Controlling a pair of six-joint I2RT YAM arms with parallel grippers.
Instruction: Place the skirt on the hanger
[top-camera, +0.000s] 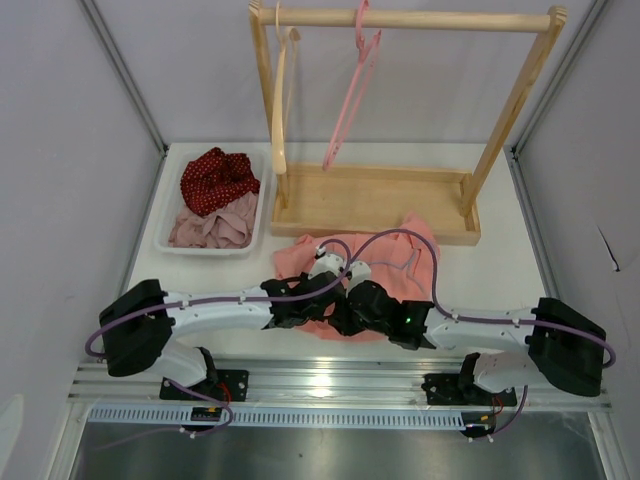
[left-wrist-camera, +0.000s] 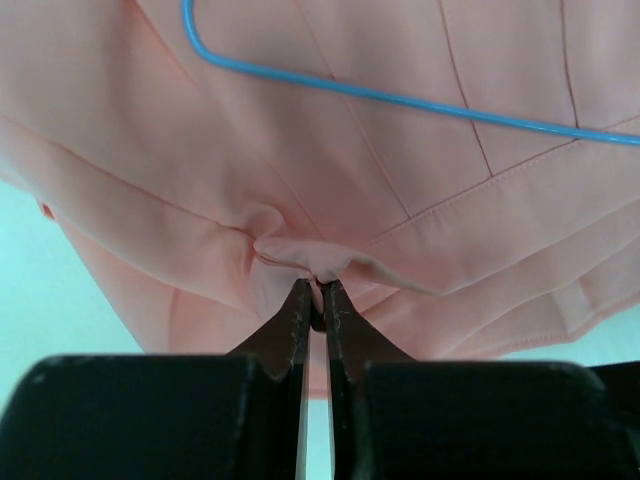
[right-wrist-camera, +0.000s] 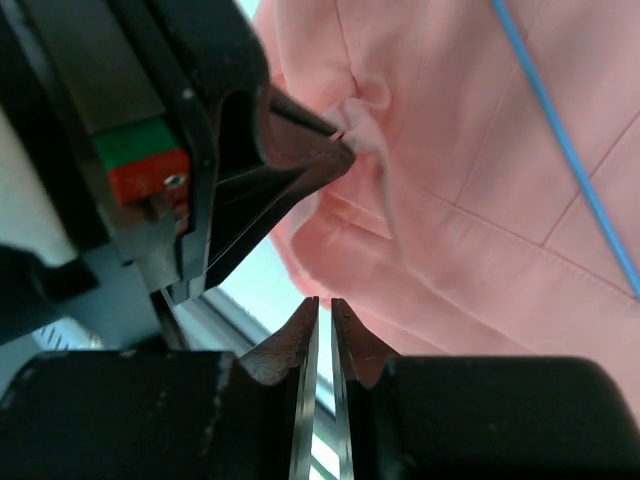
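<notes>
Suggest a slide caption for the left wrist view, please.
Left gripper pinching a fold of the salmon-pink skirt, the blue hanger lying on the fabric beyond.

left gripper and right gripper crowded over skirt, wooden rack close behind, open table to the right

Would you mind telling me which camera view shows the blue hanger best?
The left wrist view: the hanger shows as a bent corner and a long wire lying on the skirt. The right wrist view catches only one straight stretch; in the top view I cannot make it out.
</notes>
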